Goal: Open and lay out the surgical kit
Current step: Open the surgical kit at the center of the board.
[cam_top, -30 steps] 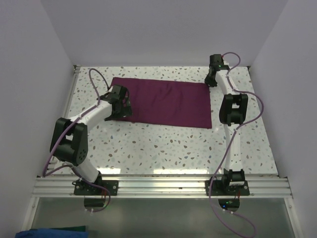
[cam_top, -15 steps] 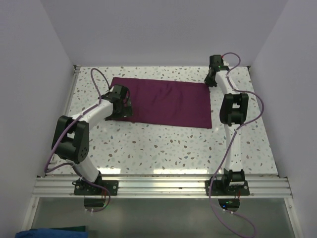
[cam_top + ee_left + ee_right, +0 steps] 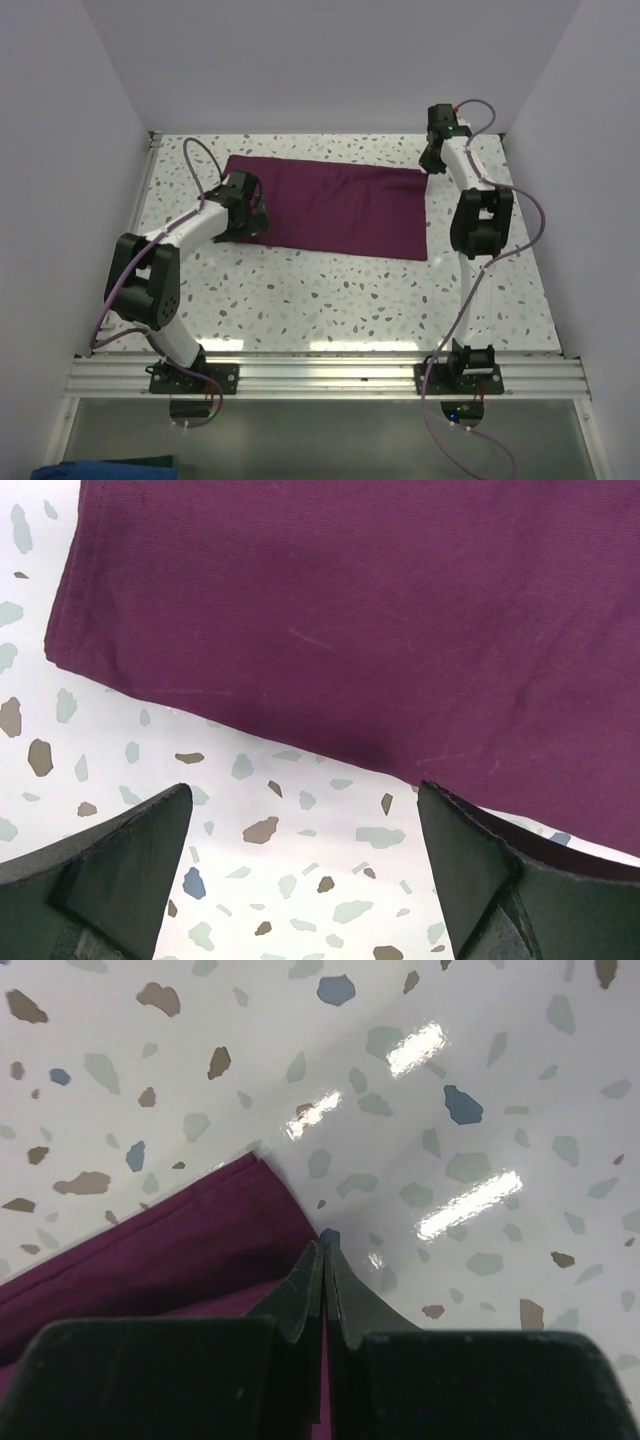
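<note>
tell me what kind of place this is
Probably a robot lab work cell: left arm and right arm bolted to a metal rail edging a speckled table, plain walls closing it in, a purple cloth wrap lying on it.

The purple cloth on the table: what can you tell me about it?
The cloth wrap is dark magenta-purple woven fabric, folded into a flat rectangle with layered edges, lying on the speckled table. Nothing inside it shows. The right gripper, shut, seems to pinch its far right corner; the left gripper hangs open over its near left edge.
</note>
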